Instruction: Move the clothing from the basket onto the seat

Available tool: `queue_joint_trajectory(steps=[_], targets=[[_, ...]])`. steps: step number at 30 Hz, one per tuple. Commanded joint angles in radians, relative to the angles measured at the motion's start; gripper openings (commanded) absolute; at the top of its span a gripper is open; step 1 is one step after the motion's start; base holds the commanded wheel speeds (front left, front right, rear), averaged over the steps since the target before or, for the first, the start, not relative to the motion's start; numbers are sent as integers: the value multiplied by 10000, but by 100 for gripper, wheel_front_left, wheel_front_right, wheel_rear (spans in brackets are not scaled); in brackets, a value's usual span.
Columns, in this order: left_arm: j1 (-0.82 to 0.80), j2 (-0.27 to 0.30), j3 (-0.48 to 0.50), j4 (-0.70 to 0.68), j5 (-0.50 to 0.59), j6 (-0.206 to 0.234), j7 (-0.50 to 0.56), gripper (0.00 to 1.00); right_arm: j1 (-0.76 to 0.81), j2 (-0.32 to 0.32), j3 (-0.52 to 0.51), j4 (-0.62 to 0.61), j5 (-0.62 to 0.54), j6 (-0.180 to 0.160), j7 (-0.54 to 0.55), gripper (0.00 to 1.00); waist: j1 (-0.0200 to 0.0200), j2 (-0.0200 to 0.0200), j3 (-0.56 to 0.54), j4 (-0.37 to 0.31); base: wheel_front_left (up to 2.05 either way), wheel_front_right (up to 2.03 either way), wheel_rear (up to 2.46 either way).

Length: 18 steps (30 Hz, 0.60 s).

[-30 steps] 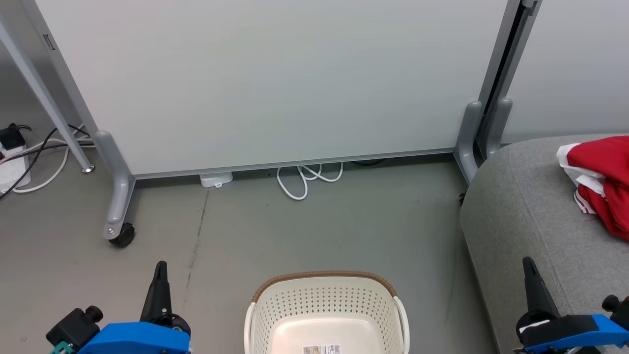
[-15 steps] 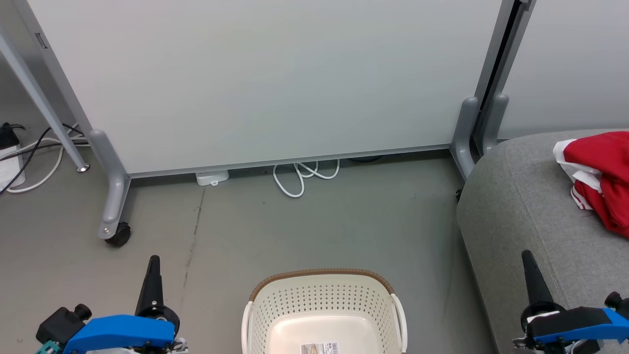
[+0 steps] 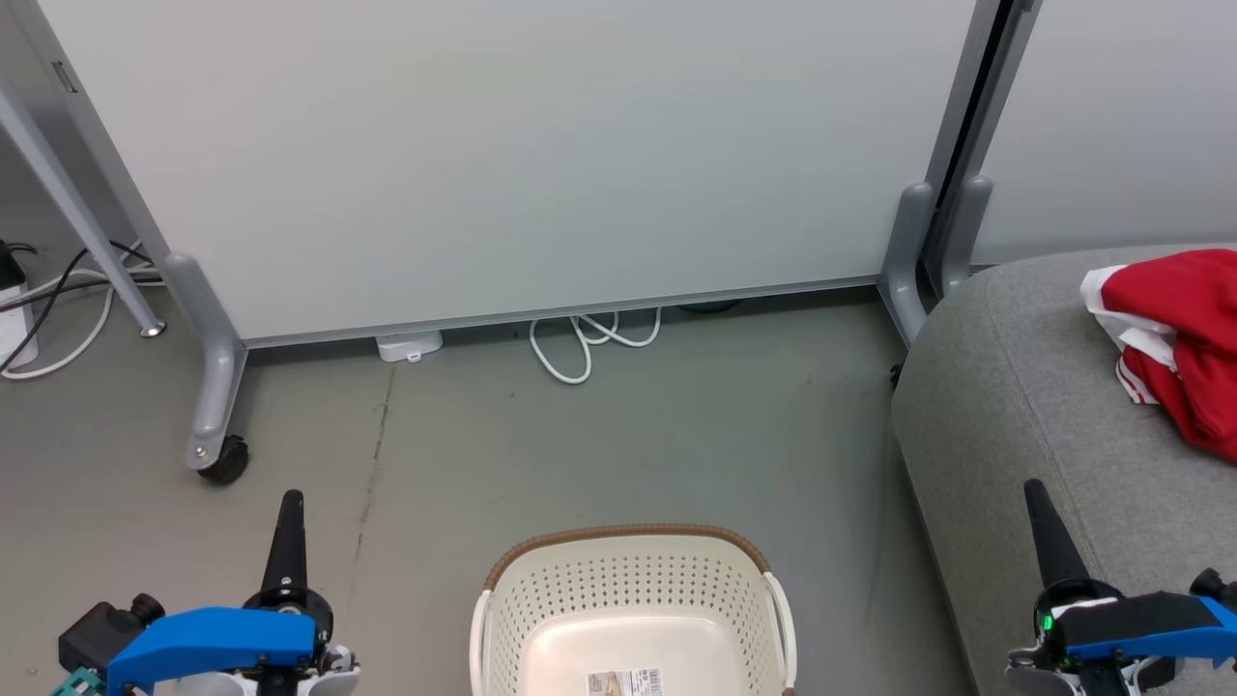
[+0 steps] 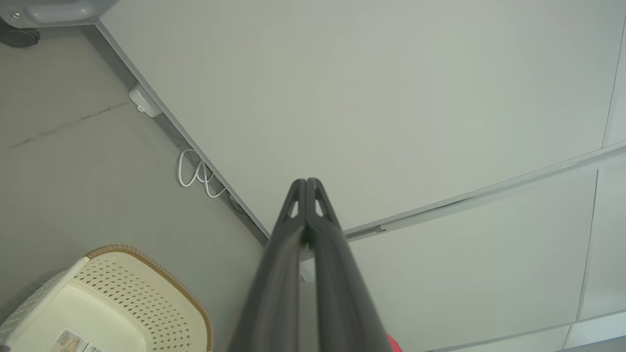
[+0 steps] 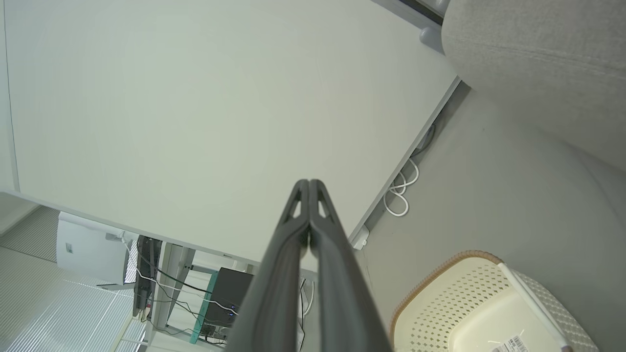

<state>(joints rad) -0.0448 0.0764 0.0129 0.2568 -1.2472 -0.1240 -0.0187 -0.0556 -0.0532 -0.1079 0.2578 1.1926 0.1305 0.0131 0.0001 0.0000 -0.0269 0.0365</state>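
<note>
The whole head view has slid a little up and to the left over the last second. The partition [image 3: 532, 164], the white cable [image 3: 580, 353] on the floor [image 3: 676, 435] and the basket [image 3: 628, 532] all shift together, so this is the camera moving, not the things. Nothing has changed place relative to anything else.

The left hand [image 3: 290, 503] and the right hand [image 3: 1034, 488] stay low on either side of the basket, well clear of it. In each wrist view the fingers are pressed together with nothing between them.

The clothing [image 3: 1184, 319] lies in a red heap with white trim on the seat [image 3: 1015, 387], at the right edge of the head view. The part of the basket floor that shows is bare apart from its sticker [image 3: 623, 682]. The near end of the basket is cut off, so I cannot be sure it is wholly empty. On this evidence the move looks done, or very nearly so, and the robot seems to be settling back rather than reaching for anything.
</note>
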Motion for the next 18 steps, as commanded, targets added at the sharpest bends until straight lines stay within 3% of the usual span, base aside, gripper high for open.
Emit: queue_joint_trajectory(steps=[1, 18], targets=[[-276, 51, 62, -109, -311, -74, 80, 0, -241, 4, -27, -106, 350, 3, 92, 0, 0, 0, 13, -16, 0, 0, 0], [-446, 27, 321, -131, -1786, -90, 487, 0, -377, 18, -45, -123, 1919, 3, 474, 0, -1, 0, 115, -140, 0, 0, 0]])
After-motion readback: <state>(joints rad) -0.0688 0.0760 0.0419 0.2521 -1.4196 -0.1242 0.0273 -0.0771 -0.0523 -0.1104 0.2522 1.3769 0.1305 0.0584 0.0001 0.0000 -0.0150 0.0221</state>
